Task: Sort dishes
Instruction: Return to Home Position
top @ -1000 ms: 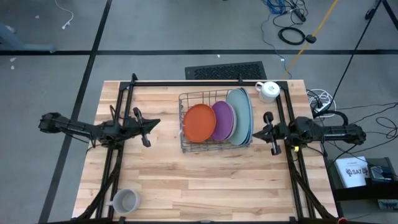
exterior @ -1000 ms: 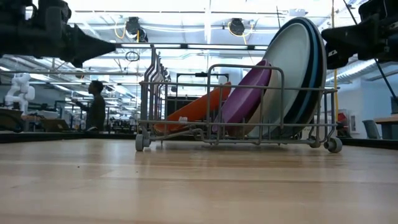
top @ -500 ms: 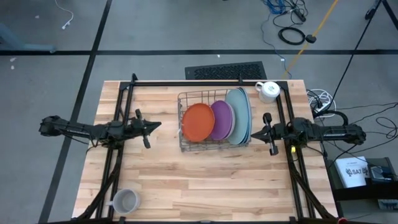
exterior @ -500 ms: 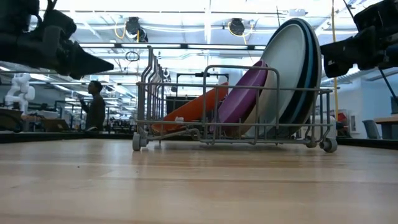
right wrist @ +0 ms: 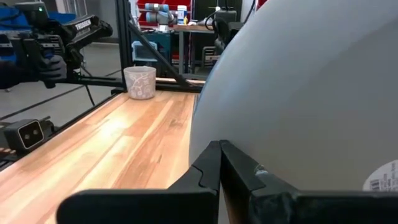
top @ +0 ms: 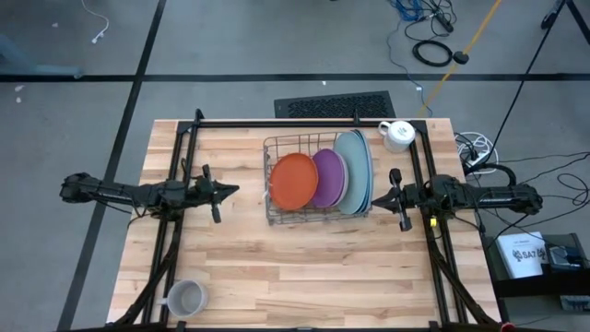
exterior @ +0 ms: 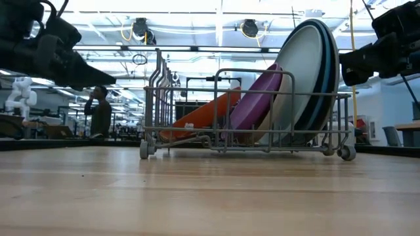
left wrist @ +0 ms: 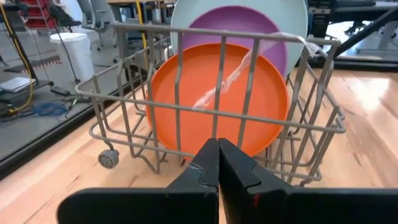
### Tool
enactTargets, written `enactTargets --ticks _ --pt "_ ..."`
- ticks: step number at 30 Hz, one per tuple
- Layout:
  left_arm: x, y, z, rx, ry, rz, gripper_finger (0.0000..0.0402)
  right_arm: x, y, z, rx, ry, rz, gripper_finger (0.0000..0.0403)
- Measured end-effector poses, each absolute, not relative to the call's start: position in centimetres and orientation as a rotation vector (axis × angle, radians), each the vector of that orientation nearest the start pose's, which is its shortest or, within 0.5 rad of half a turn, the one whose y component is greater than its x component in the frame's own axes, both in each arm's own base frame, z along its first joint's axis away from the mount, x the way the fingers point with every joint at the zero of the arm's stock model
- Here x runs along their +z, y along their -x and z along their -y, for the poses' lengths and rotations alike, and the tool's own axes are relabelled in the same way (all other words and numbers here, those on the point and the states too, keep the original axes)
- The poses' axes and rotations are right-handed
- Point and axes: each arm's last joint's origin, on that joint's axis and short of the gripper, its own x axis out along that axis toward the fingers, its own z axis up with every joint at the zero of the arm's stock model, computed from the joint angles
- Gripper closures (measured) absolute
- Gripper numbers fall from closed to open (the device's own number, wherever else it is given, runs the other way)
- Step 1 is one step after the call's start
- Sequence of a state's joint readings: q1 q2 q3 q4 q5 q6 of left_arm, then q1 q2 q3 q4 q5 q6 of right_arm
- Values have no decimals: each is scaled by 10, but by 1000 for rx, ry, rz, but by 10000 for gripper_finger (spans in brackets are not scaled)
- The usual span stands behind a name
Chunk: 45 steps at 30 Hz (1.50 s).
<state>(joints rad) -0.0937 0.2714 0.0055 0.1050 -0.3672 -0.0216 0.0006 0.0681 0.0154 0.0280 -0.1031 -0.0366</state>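
A wire dish rack [top: 273, 207] stands mid-table. In it lean an orange plate [top: 295, 182], a purple plate [top: 329, 177] and large light and dark blue plates [top: 358, 171], all tilted toward the table's right. My left gripper [top: 234, 188] is shut, slanting slightly down, left of the rack; its wrist view faces the orange plate [left wrist: 217, 99] through the wires. My right gripper [top: 380, 197] is shut just right of the rack, close behind the outermost large plate [right wrist: 311, 93]. Neither gripper holds anything.
A white mug [top: 397, 135] stands at the far right corner and a grey mug [top: 185, 297] at the near left. Black frame bars [top: 277, 123] run along the table's far, left and right sides. Bare wood lies in front of the rack. A person [exterior: 100, 115] stands in the room behind.
My left gripper has sunk and tipped from nearly level to slanting slightly down, staying shut left of the rack. My right gripper has dipped a little beside the rack, still shut.
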Motion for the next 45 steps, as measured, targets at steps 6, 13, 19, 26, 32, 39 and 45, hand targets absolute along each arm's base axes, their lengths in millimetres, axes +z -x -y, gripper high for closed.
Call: enactTargets --ticks 6,13,19,26,32,39,45 --pt "148 -112 -1 308 22 -196 402 166 -101 -2 80 27 -27 402" --pt "144 -113 -1 312 37 -232 402 166 -101 -2 76 72 -26 398" --pt "143 -114 -1 314 33 -246 402 166 -101 -2 77 91 -25 397" --pt "143 -114 -1 314 32 -246 402 166 -101 -2 78 90 -25 397" --pt "142 -114 -1 314 32 -246 402 166 -101 -2 79 90 -25 396" --pt "142 -114 -1 314 31 -246 402 166 -101 -2 79 90 -24 396" --pt "142 -114 -1 314 31 -246 402 166 -101 -2 80 90 -24 396"
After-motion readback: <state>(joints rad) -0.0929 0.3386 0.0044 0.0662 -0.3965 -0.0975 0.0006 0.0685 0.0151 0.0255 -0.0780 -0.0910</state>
